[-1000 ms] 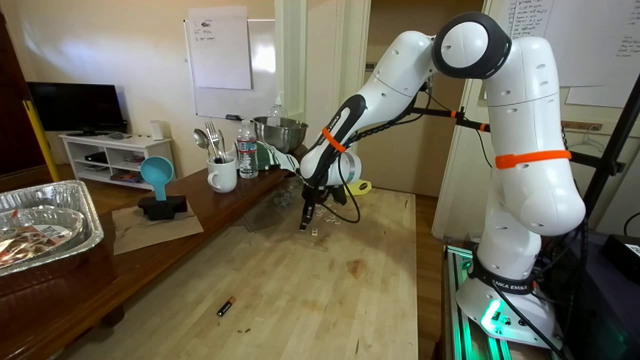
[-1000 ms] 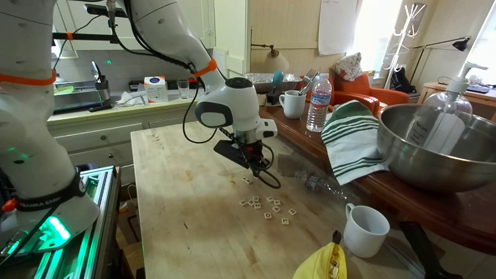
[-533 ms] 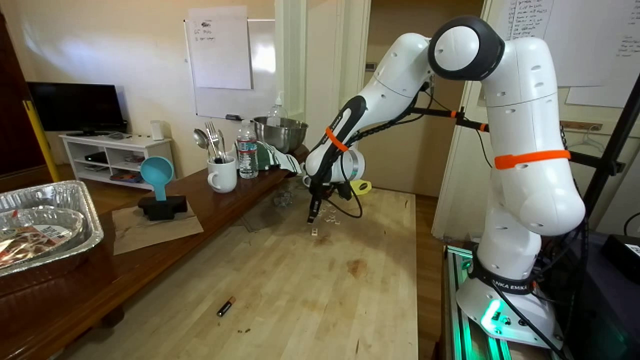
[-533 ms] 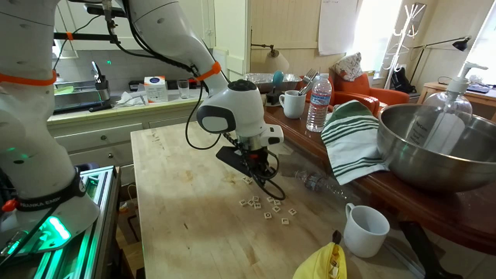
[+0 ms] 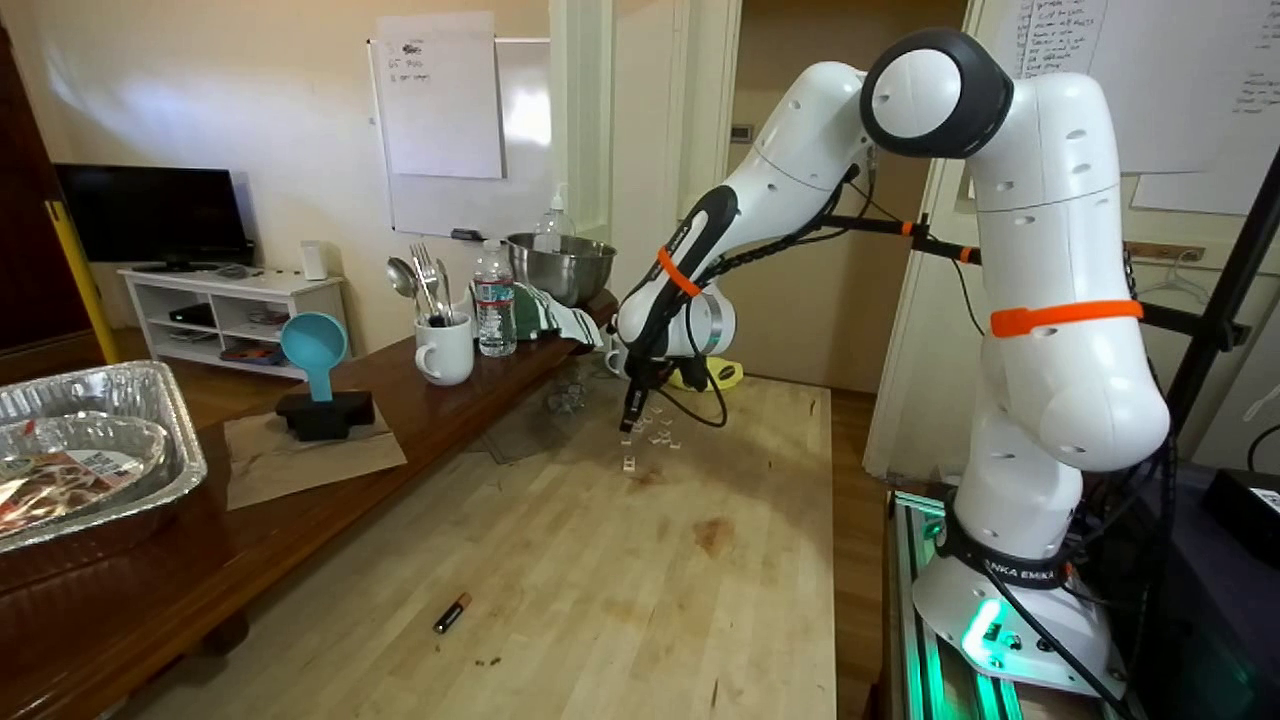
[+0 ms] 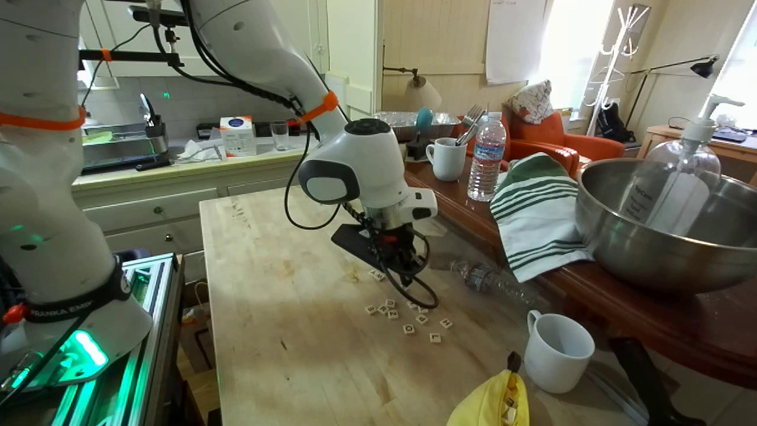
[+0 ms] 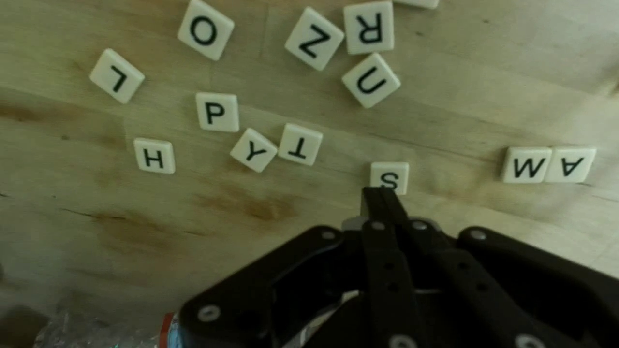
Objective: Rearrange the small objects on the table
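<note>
- Pale wooden-plank table (image 6: pixel 331 331): square cream letter tiles (image 7: pixel 217 112) lie inside its edges.
- Black metal gripper (image 7: pixel 381 192), clenched with nothing between its tips, has shifted to the S tile (image 7: pixel 389 175), contact unclear.
- A nudge seems likely.

The table (image 5: pixel 600 590) before me was matt, grained wood, the letter tiles (image 7: pixel 217 112) on it smooth. To the right, in an exterior view, the bowl (image 6: pixel 656 257) was satiny metal, the towel (image 6: pixel 532 210) cloth, the ledge (image 6: pixel 686 322) beneath glossy wood.
</note>
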`<state>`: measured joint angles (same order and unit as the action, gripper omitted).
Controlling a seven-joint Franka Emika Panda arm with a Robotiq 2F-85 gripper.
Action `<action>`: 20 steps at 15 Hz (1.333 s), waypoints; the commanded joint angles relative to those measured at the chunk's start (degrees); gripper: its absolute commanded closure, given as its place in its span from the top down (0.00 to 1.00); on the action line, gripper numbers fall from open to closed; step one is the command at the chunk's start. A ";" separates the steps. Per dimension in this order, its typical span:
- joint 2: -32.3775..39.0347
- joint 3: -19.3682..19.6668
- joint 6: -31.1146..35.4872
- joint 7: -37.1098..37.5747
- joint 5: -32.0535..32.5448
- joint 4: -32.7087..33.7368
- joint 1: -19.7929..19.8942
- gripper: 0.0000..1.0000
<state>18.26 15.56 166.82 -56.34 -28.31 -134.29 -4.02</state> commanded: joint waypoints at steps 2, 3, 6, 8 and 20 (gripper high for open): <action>-2.08 1.57 2.64 0.31 0.44 -1.78 -0.13 0.00; -1.65 1.92 2.91 0.39 0.35 -1.45 -0.01 0.00; -0.87 1.73 3.42 -0.56 -0.92 -0.79 1.29 0.00; -0.83 0.43 4.25 -2.49 -2.20 -0.63 3.02 0.00; 2.82 -4.27 7.60 -6.30 -2.85 0.65 9.05 0.00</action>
<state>19.30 13.73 172.02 -60.23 -29.09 -134.32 2.83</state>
